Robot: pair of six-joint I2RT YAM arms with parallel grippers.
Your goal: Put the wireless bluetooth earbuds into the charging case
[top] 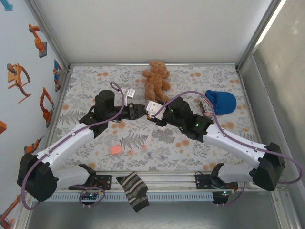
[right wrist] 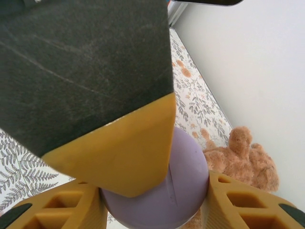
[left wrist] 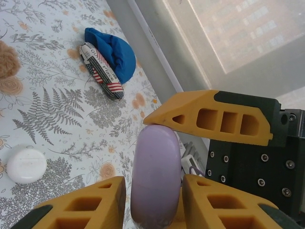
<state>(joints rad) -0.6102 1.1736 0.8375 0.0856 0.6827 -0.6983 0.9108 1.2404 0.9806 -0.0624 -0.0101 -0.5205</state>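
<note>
Top external view: charging case [top: 115, 150] lies on the bench [top: 214, 78] by the arms, earbuds [top: 130, 152] beside it. Mid-air, right fingers [right wrist: 238, 200] pinch a purple disc [right wrist: 188, 181]; left fingers [left wrist: 86, 205] flank it, grip unclear. Probably a handover; next, one side must release.

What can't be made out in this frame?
- Top view: earbuds and case too small for detail.
- Right wrist: purple disc half hidden behind the other arm's finger.
- Left wrist: whether left gripper clamps the disc; contact cut off at bottom edge.
</note>
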